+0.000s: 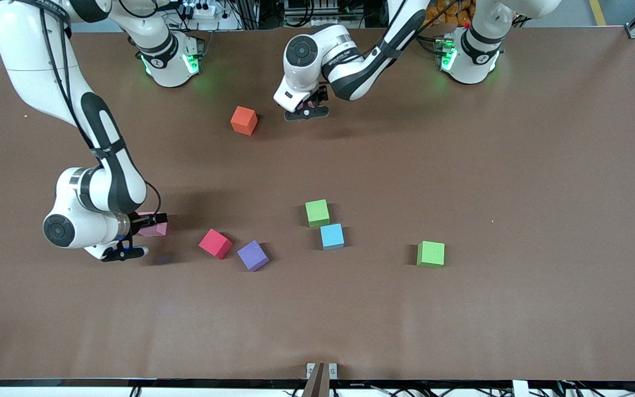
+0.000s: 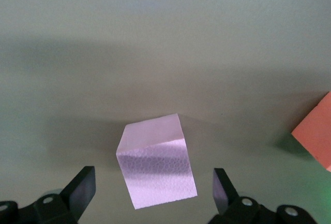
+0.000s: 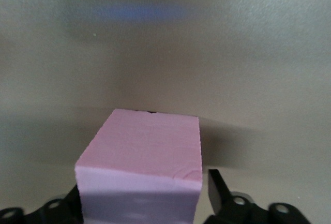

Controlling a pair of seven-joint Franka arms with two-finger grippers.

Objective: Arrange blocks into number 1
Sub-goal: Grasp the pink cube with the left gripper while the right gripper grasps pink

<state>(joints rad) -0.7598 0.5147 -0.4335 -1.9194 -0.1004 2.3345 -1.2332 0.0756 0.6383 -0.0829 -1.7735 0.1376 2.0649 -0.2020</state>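
Observation:
My left gripper is open low over the table near the robots' bases, its fingers standing apart on either side of a pink block. An orange block lies beside it. My right gripper is open low at the right arm's end, flanking the second pink block; a gap shows at one finger. Near the middle lie a red block, a purple block, a green block touching a blue block, and another green block toward the left arm's side of the table.
The brown table carries only the blocks. The two arm bases with green lights stand along its edge farthest from the front camera. A small bracket sits at the edge nearest the camera.

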